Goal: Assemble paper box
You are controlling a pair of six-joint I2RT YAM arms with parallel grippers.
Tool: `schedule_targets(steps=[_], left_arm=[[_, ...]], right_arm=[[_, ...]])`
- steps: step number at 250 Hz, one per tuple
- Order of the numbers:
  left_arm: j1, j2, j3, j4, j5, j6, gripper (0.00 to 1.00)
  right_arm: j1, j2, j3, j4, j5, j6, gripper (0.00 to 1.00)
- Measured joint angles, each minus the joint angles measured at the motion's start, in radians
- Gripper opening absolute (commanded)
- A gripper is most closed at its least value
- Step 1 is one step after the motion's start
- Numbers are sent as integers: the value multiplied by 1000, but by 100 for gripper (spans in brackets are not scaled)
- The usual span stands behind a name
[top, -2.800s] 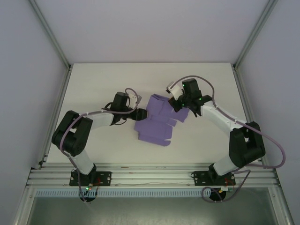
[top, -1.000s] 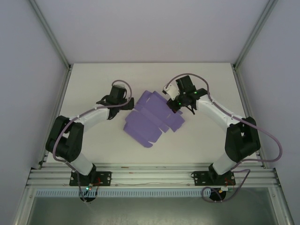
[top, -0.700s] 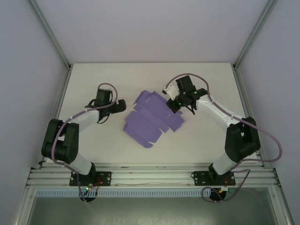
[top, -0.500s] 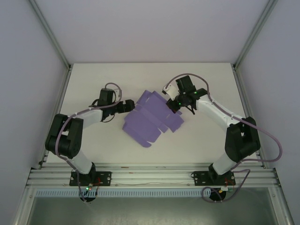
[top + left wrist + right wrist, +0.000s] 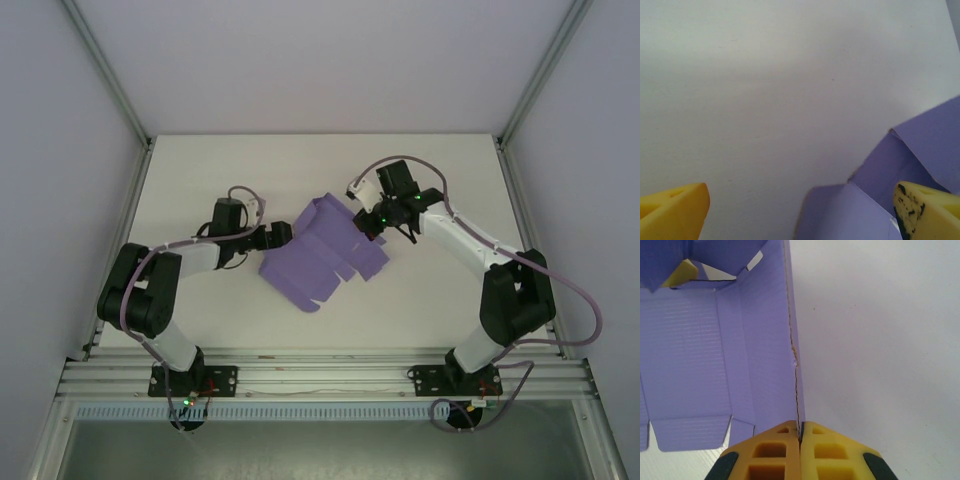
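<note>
Seeing bare white table (image 5: 200,170) far and left of work, room to move there. Lavender paper box (image 5: 320,255), part-folded sheet, lies mid-table between claws. I have right gripper (image 5: 372,228) clenched on its far right edge. I see left gripper (image 5: 283,235) spread wide at its left edge, nothing pinched.

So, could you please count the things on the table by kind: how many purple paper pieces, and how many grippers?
purple paper box: 1
grippers: 2 (left gripper, open beside the sheet; right gripper, pinching its edge)
Total: 3
</note>
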Motion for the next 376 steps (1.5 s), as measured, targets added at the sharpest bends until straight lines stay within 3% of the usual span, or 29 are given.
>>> schedule_targets(steps=[57,112,220,283,324,376], left_arm=[[-119,0,-6,52,-91,15,95],[-124,-5,-7,58,-156,11,100],[-124,-254,-10,-61,-348,7,100],[-118,-254,19,-100,-411,8,100],[-84,-224,33,-100,-419,1,100],[-6,-151,33,-100,-407,-5,100]], right_arm=[[-12,0,0,0,6,-3,0],[-9,0,0,-8,68,-42,0],[120,37,96,-42,406,-278,0],[228,89,27,185,650,-501,0],[289,116,-161,510,795,-718,0],[299,161,-293,818,819,-909,0]])
